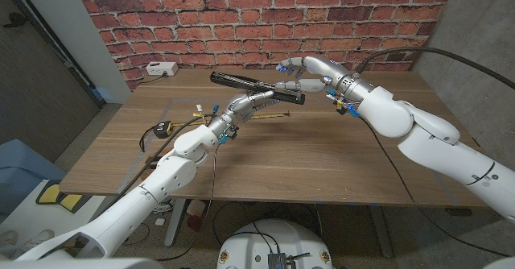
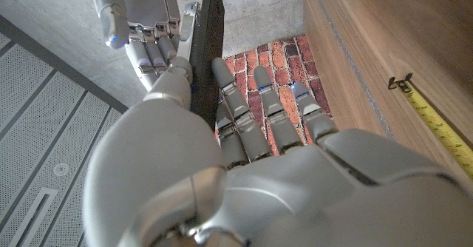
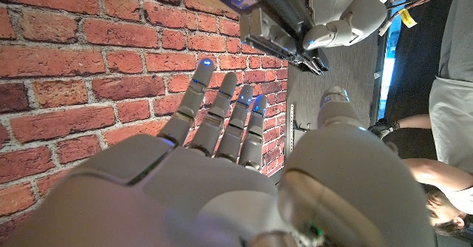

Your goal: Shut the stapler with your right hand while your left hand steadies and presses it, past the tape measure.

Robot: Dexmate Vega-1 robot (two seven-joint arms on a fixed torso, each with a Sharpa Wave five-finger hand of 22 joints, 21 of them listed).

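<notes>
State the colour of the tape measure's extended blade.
Yellow with dark markings; the tape measure's blade shows best in the left wrist view.

Red brick wall point(image 1: 265, 19) behind wooden table point(image 1: 322, 156), grey wall panels either side, possibly grey floor below.

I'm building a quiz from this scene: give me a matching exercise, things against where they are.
Things:
1. long black stapler
2. yellow tape measure
3. small white box
4. right hand

Places:
A. on the table near its left edge
B. by the brick wall, at the table's far left corner
C. held up by the left hand
D. at the stapler's right end

Pairs: 1-C, 2-A, 3-B, 4-D
</notes>
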